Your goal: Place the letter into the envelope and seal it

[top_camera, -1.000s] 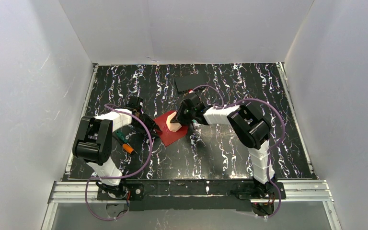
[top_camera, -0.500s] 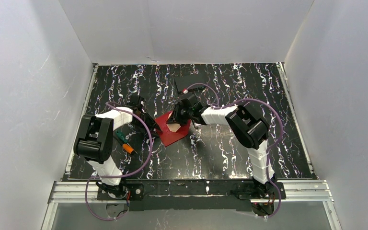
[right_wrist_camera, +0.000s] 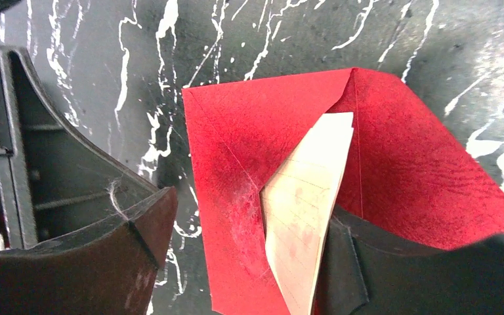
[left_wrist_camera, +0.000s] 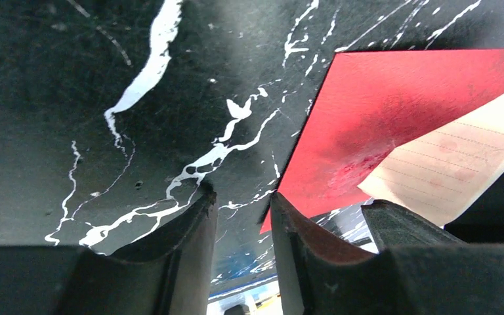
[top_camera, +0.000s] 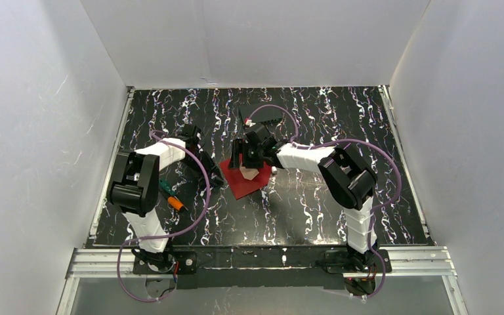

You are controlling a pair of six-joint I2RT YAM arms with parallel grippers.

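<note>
Top external view:
- The envelope [top_camera: 244, 188] lies flat on the desk [top_camera: 341, 197], near its middle and between the two arms.
- The letter [top_camera: 250, 174] shows as a pale patch on the envelope's far part.
- The right hand [top_camera: 248, 161] is down over the envelope's far edge, right at the letter.
- The left hand [top_camera: 215, 178] is low at the envelope's left corner.
- A dark block [top_camera: 262, 113] sits further back, apart from the envelope.
- A small green and orange tool [top_camera: 174, 200] lies by the left arm.

Left wrist view:
- The left hand [left_wrist_camera: 243, 203] has its fingers [left_wrist_camera: 184, 249] drawn close, with a narrow gap between them. Bare desk [left_wrist_camera: 105, 65] shows through the gap and nothing is pinched.
- The envelope [left_wrist_camera: 394, 105] fills the upper right of the view. Its near corner reaches down just beside the right-side finger; I cannot tell whether they touch.
- The letter [left_wrist_camera: 446, 164], cream with faint ruled lines, lies on the red paper.

Right wrist view:
- The right hand [right_wrist_camera: 252, 210] is spread wide, with one finger [right_wrist_camera: 125, 256] on bare desk to the left of the envelope [right_wrist_camera: 420, 177].
- The other finger sits over the red paper, beside the letter [right_wrist_camera: 302, 223].
- The letter lies slanted in the envelope's middle fold. One long edge seems to run under a red panel; I cannot tell how deep it goes.
- The red flap lies open to the right.
</note>
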